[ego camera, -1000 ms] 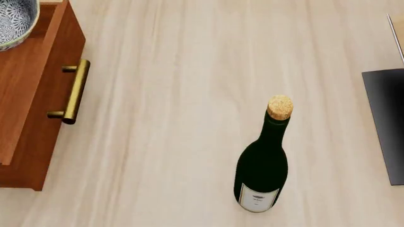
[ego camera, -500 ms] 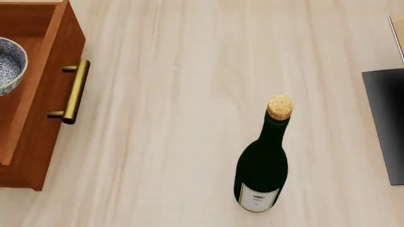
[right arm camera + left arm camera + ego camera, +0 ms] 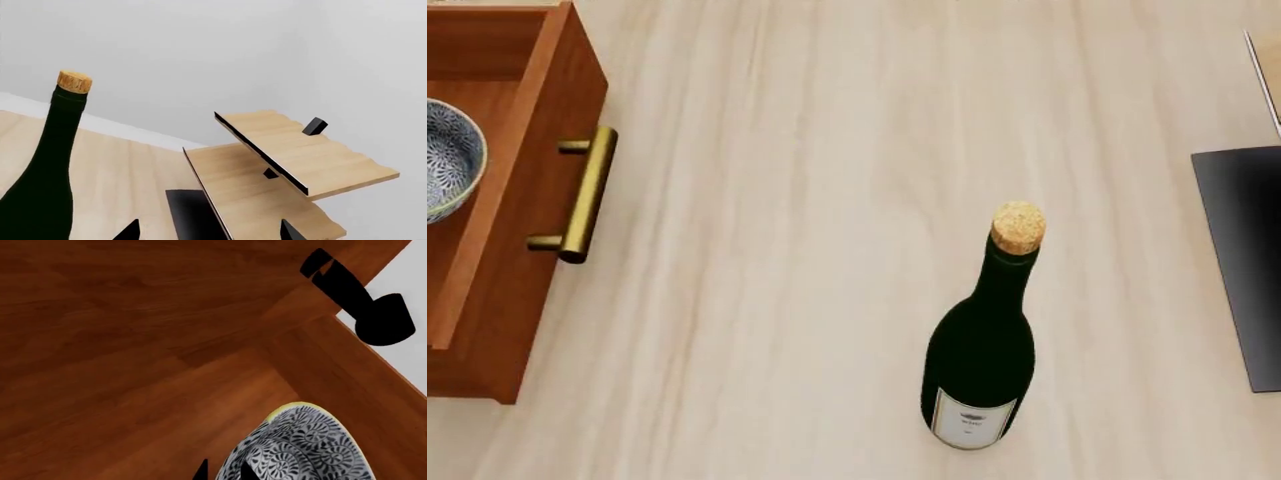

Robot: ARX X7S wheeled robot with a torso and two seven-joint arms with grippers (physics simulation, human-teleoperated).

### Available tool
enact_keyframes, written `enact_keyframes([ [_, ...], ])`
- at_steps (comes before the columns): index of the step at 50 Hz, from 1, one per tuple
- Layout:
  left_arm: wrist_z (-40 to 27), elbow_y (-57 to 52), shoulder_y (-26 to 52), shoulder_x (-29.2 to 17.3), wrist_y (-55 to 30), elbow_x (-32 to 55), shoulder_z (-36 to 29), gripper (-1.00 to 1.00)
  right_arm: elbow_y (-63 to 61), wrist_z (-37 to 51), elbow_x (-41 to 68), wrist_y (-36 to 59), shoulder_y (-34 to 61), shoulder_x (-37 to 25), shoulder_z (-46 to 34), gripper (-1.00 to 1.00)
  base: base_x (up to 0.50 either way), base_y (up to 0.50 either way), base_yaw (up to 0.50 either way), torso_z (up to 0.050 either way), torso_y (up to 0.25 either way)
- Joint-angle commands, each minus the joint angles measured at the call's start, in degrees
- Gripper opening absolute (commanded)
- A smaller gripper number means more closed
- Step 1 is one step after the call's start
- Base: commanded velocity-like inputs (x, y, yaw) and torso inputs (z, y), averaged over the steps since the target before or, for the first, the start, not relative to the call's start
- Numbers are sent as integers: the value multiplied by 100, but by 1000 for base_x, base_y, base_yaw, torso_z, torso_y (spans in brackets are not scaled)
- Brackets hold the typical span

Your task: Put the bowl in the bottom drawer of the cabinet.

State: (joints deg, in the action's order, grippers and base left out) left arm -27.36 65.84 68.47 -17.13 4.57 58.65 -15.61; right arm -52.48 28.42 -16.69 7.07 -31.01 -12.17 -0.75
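L wrist: bowl low inside bottom drawer, near its corner, just by left gripper (tips barely show; grip cannot tell) | head: bowl at far left, behind the handle; no arm in view | R wrist: right gripper spread, empty, by bottle.

Reddish-brown wood of the drawer fills most of the close-up, its floor meeting a side wall at a corner. The bowl, patterned in dense blue-grey swirls with a pale rim, sits low against that wall. Black fingertips poke in beside the bowl. A black bracket-like part shows past the wall.
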Motion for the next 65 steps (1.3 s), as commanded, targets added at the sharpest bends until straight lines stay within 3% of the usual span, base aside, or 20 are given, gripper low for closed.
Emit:
enact_keyframes([
  [1,-263,786,-62,54,-189,1711,-982,-100,-42,62,-33,-58,-135,-13,-49,100,17,5,0,0,0],
  [27,-945,-228,-594,-147,-42,1749,-866,-100,-92,108,53,-77,-251,-128,-12,100,7,3,0,0,-5],
  [28,-977,-242,-598,-150,-35,1738,-872,100,-101,104,42,-72,-253,-131,-22,100,0,0,0,0,-11],
  [46,-1147,-884,-773,-252,-38,1723,-881,100,-81,133,43,-63,-231,-170,-64,100,0,0,0,0,-4],
  [57,-2226,-4888,-1542,-1061,-500,2035,-848,100,-21,160,47,-65,-188,-189,-95,100,0,0,0,0,-2],
  [65,-2813,-7859,-1532,-1632,-817,2300,-785,100,43,201,51,-132,-193,-198,-145,100,0,0,0,0,0],
])
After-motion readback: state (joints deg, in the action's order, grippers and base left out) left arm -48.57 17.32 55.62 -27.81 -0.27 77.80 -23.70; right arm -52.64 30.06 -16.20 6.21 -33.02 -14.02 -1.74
